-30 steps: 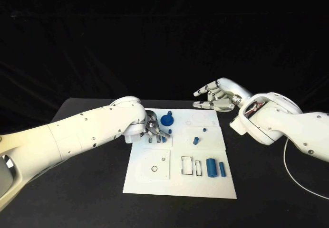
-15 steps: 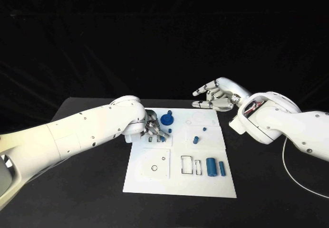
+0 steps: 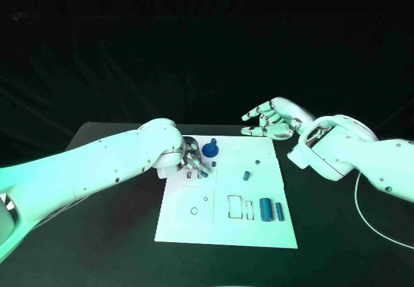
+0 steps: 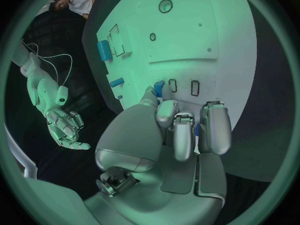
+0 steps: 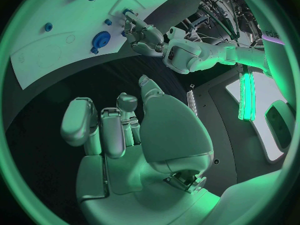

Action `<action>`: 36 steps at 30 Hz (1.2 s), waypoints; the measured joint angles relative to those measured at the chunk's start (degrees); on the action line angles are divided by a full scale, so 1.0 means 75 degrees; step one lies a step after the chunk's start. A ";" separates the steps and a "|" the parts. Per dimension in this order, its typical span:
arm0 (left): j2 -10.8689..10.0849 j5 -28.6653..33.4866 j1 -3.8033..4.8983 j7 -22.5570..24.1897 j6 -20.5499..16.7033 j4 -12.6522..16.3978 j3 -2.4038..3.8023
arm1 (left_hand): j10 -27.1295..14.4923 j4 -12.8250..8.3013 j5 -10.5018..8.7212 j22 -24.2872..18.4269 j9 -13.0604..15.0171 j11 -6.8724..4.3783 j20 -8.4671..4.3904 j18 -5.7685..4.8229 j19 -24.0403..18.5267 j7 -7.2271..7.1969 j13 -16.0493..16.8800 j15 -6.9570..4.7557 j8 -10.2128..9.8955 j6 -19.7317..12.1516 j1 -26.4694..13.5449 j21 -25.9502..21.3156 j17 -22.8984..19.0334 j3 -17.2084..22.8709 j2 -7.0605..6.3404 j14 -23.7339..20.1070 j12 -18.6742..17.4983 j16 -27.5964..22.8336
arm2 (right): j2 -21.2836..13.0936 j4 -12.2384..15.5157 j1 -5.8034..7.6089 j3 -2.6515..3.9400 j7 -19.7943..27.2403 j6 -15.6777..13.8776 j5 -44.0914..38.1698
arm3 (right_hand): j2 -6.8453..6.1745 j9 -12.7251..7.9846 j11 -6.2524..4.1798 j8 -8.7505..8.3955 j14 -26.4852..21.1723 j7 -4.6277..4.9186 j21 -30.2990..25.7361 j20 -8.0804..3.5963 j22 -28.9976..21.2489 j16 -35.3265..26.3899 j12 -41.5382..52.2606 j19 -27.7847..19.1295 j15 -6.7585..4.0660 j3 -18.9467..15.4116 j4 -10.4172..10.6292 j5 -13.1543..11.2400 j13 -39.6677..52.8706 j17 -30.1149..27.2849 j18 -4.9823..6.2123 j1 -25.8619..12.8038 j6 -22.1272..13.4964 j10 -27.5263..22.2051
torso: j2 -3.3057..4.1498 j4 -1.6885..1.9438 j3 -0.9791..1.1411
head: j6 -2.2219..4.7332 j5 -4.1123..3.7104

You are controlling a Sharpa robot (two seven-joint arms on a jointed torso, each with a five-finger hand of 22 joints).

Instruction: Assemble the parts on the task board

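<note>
The left hand [image 3: 193,160] seems to pinch a small, stiff, blue peg [image 4: 159,88], best held by its sides, over the board [image 3: 226,230]; the right hand [image 3: 270,121] hovers empty, fingers apart.

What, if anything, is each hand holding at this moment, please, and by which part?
The left hand pinches a small blue part by its end; the right hand holds nothing.

The task board [image 3: 226,227] is white, marked with thin dark outlines of rectangles and circles. The parts on it are blue: a round gear [image 3: 210,152], small pegs [image 3: 247,176] and two cylinders [image 3: 271,211]. The surface [image 3: 112,239] under the board is black.
</note>
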 measured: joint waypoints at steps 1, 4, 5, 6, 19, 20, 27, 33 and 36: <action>-0.0004 0.0003 0.0000 0.0001 0.0008 0.0000 0.0000 | -0.0009 0.0136 0.0048 0.0000 -0.0017 0.0010 0.0000 0.0000 0.0000 0.0003 -0.0016 0.0000 -0.0064 0.0000 0.0054 0.0000 0.0000 0.0136 -0.0055 0.0000 -0.0031 0.0000 | 0.0000 0.0000 0.0000 0.0000 0.0000 0.0003 0.0000 | 0.0001 0.0000 -0.0014 0.0000 0.0000 0.0000 0.0000 0.0000 0.0000 0.0000 0.0000 0.0000 0.0000 0.0000 0.0000 0.0000 0.0009 0.0000 0.0000 -0.0001 0.0000 0.0014 | 0.0000 0.0000 0.0000 | -0.0003 -0.0001; -0.0024 0.0009 -0.0006 0.0001 0.0035 0.0000 -0.0006 | -0.0021 0.0558 0.0128 0.0000 -0.0032 0.0025 0.0000 0.0001 0.0000 0.0075 -0.0065 0.0002 -0.0135 0.0020 0.0031 0.0000 0.0000 0.0561 -0.0300 0.0000 -0.0073 0.0000 | 0.0000 -0.0002 0.0000 -0.0001 -0.0002 0.0012 0.0000 | 0.0033 0.0000 -0.0026 0.0000 0.0000 0.0000 0.0000 0.0000 0.0000 0.0000 0.0000 0.0000 0.0000 -0.0021 0.0021 0.0000 0.0011 0.0000 0.0000 -0.0033 0.0000 0.0026 | 0.0000 0.0003 0.0000 | -0.0005 -0.0011; -0.0031 0.0010 -0.0008 0.0001 0.0041 0.0000 -0.0007 | -0.0021 0.0600 0.0135 0.0000 -0.0030 0.0025 0.0000 0.0001 0.0000 0.0100 -0.0065 0.0002 -0.0173 0.0044 -0.0051 0.0000 0.0000 0.0769 -0.0404 0.0000 -0.0093 0.0000 | 0.0000 -0.0003 -0.0001 -0.0002 -0.0002 0.0014 0.0000 | 0.0042 0.0000 -0.0026 0.0000 0.0000 0.0000 -0.0016 0.0000 0.0000 0.0000 0.0012 0.0000 0.0000 -0.0021 0.0021 0.0000 0.0017 0.0000 0.0000 -0.0042 0.0000 0.0026 | 0.0000 0.0005 0.0000 | -0.0004 -0.0012; -0.0039 0.0011 -0.0010 0.0001 0.0044 0.0000 -0.0009 | -0.0021 0.0547 0.0136 0.0000 -0.0021 0.0025 0.0000 0.0000 0.0000 0.0114 -0.0057 0.0001 -0.0203 0.0058 -0.0203 0.0000 0.0000 0.1264 -0.0659 0.0000 -0.0101 0.0000 | 0.0001 -0.0003 -0.0001 -0.0002 -0.0003 0.0017 0.0000 | 0.0042 0.0000 -0.0026 0.0000 0.0000 0.0000 -0.0032 0.0000 0.0000 0.0000 0.0031 0.0000 0.0000 -0.0021 0.0021 0.0000 0.0018 0.0000 0.0000 -0.0042 0.0000 0.0026 | 0.0000 0.0005 0.0000 | -0.0001 -0.0014; -0.0313 0.0010 -0.0035 -0.0035 -0.0247 0.0228 -0.0028 | 0.0117 0.0175 0.0707 -0.0001 0.0497 0.0077 0.0027 -0.0119 0.0027 0.0149 0.0078 0.0047 -0.0067 0.0132 -0.1437 0.0000 -0.0001 0.3733 -0.1796 0.0009 -0.0055 0.0000 | 0.0028 -0.0045 -0.0004 -0.0019 -0.0006 0.0049 -0.0001 | 0.0042 -0.0001 -0.0053 0.0000 0.0000 0.0000 -0.0032 0.0000 0.0000 0.0000 0.0120 0.0000 0.0000 -0.0043 0.0043 0.0000 0.0106 0.0008 0.0000 -0.0042 0.0000 0.0053 | 0.0006 0.0015 0.0004 | 0.0010 -0.0015; -0.0329 0.0009 -0.0035 -0.0036 -0.0295 0.0241 -0.0028 | 0.0117 0.0155 0.0734 -0.0001 0.0523 0.0077 0.0027 -0.0120 0.0027 0.0138 0.0086 0.0047 -0.0067 0.0144 -0.1454 0.0000 -0.0001 0.3754 -0.1813 0.0009 -0.0055 0.0000 | 0.0029 -0.0050 -0.0005 -0.0021 -0.0006 0.0050 -0.0001 | 0.0042 -0.0001 -0.0053 0.0000 0.0000 0.0000 -0.0032 0.0000 0.0000 0.0000 0.0120 0.0000 0.0000 -0.0043 0.0043 0.0000 0.0106 0.0008 0.0000 -0.0041 0.0000 0.0053 | 0.0006 0.0018 0.0004 | 0.0007 -0.0020; -0.0357 -0.0031 -0.0035 -0.0035 -0.0487 0.0286 -0.0029 | 0.0145 0.0098 0.0809 -0.0001 0.0560 0.0101 0.0027 -0.0119 0.0027 0.0139 0.0099 0.0047 -0.0036 0.0145 -0.1494 0.0031 -0.0001 0.3853 -0.1853 0.0009 -0.0025 0.0000 | 0.0041 -0.0062 -0.0010 -0.0028 -0.0007 0.0055 -0.0001 | 0.0082 -0.0002 -0.0053 0.0031 0.0000 0.0000 -0.0032 0.0000 0.0000 0.0000 0.0119 0.0000 0.0000 -0.0044 0.0087 0.0019 0.0120 0.0008 0.0000 -0.0082 0.0000 0.0053 | 0.0006 0.0023 0.0008 | -0.0008 -0.0018; -0.0344 -0.0171 -0.0044 -0.0026 -0.0561 0.0301 -0.0030 | 0.0145 0.0119 0.0813 -0.0001 0.0576 0.0101 0.0054 -0.0118 0.0054 0.0150 0.0098 0.0047 -0.0037 0.0155 -0.1495 0.0031 -0.0002 0.3874 -0.1853 0.0009 -0.0025 0.0000 | 0.0044 -0.0067 -0.0015 -0.0033 -0.0007 0.0065 0.0002 | 0.0082 -0.0002 -0.0053 0.0031 0.0000 0.0000 -0.0032 0.0000 0.0000 0.0000 0.0148 0.0000 0.0000 -0.0053 0.0096 0.0031 0.0120 0.0008 0.0001 -0.0082 0.0000 0.0053 | 0.0007 0.0021 0.0004 | -0.0014 -0.0012; -0.0336 -0.0236 -0.0065 -0.0026 -0.0563 0.0324 -0.0031 | 0.0145 0.0118 0.0813 -0.0001 0.0576 0.0101 0.0054 -0.0118 0.0054 0.0150 0.0098 0.0047 -0.0038 0.0155 -0.1520 0.0031 0.0000 0.3874 -0.1879 0.0009 -0.0025 0.0000 | 0.0045 -0.0070 -0.0016 -0.0034 -0.0007 0.0079 0.0006 | 0.0081 -0.0002 -0.0053 0.0031 0.0000 0.0000 -0.0032 0.0000 0.0000 0.0000 0.0148 0.0000 0.0000 -0.0053 0.0096 0.0031 0.0119 0.0008 0.0000 -0.0081 0.0000 0.0053 | 0.0007 0.0021 0.0004 | -0.0020 -0.0034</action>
